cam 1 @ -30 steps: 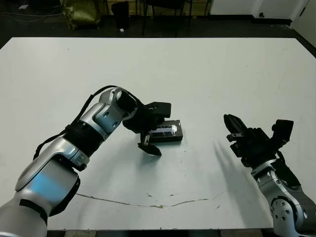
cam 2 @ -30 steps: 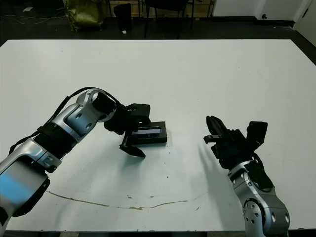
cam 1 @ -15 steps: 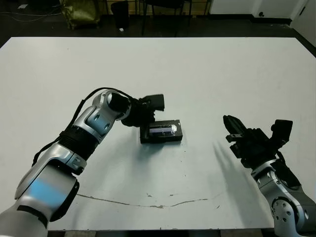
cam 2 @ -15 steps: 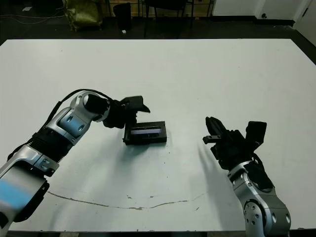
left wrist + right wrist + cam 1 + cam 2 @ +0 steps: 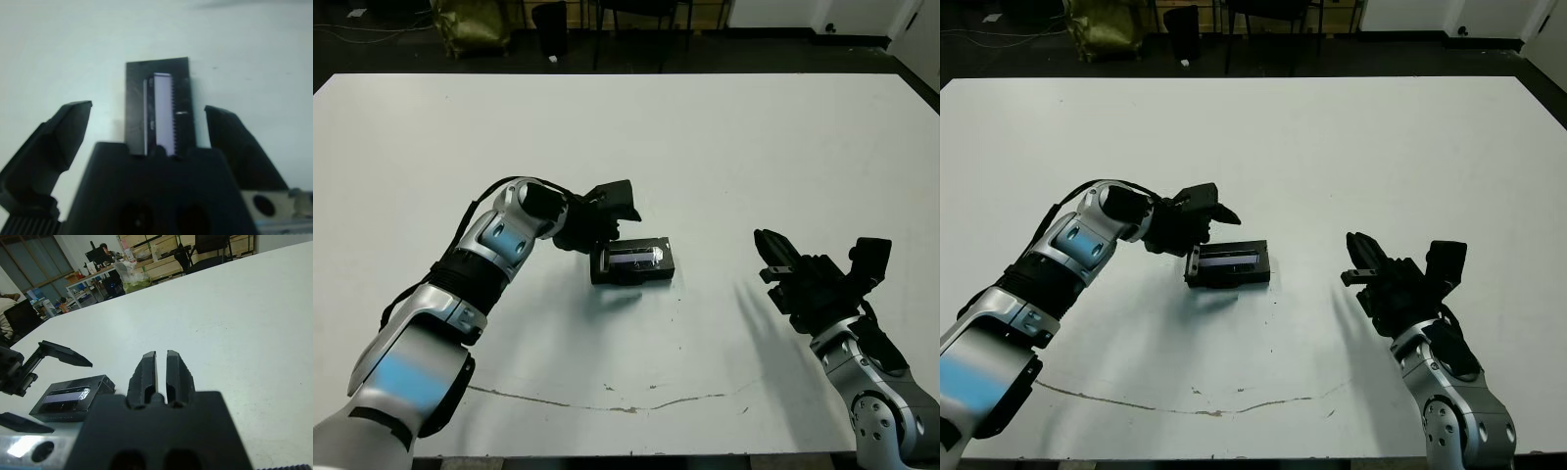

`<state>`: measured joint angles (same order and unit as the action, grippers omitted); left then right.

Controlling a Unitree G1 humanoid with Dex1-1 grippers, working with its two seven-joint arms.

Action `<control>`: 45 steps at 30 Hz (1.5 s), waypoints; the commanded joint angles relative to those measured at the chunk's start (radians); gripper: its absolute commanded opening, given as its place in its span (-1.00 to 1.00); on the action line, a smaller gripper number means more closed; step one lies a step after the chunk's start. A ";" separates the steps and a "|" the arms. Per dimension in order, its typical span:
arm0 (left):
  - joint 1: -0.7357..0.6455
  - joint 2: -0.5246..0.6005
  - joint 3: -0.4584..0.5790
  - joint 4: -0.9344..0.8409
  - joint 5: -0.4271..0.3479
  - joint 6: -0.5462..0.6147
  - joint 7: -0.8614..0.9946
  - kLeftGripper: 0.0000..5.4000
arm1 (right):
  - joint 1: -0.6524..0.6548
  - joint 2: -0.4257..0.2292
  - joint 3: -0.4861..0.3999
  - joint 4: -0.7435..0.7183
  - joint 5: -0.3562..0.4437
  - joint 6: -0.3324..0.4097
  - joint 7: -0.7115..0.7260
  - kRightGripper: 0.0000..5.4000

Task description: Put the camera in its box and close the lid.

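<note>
The box (image 5: 632, 263) lies near the middle of the white table (image 5: 724, 147), black, with a pale glossy strip on top. The left gripper (image 5: 146, 132) stands wide apart just beside it. The right gripper (image 5: 161, 372) is nearly closed, holding nothing.

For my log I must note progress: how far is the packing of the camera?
Seemingly done: the box looks closed, the lid with its pale strip on top; no loose camera visible. In hand: nothing; the left pincer open beside the box, the right pincer shut, apart. Left: probably nothing.
</note>
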<state>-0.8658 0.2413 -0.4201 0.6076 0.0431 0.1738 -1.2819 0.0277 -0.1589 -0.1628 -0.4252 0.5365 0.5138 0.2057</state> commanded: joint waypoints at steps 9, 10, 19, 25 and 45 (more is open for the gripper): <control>0.027 0.011 0.006 -0.013 -0.023 0.019 -0.065 0.99 | 0.010 -0.016 -0.003 0.025 -0.003 0.000 0.017 -1.00; 0.031 0.011 0.008 -0.015 -0.025 0.018 -0.062 0.99 | 0.010 -0.016 -0.003 0.027 -0.003 -0.001 0.020 -1.00; 0.051 0.003 0.049 -0.047 -0.049 0.079 0.020 0.99 | 0.001 -0.012 -0.005 0.019 -0.002 0.018 0.003 -1.00; 0.088 -0.004 0.078 -0.092 -0.055 0.063 0.115 0.99 | 0.006 -0.015 -0.003 0.027 -0.007 -0.006 0.023 -1.00; 0.356 -0.048 0.285 -0.473 -0.178 0.140 0.548 0.04 | 0.010 -0.008 -0.006 0.020 0.002 0.013 0.002 -1.00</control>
<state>-0.5518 0.1824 -0.1301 0.1725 -0.1768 0.3278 -0.7949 0.0271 -0.1652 -0.1633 -0.4159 0.5368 0.5116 0.2160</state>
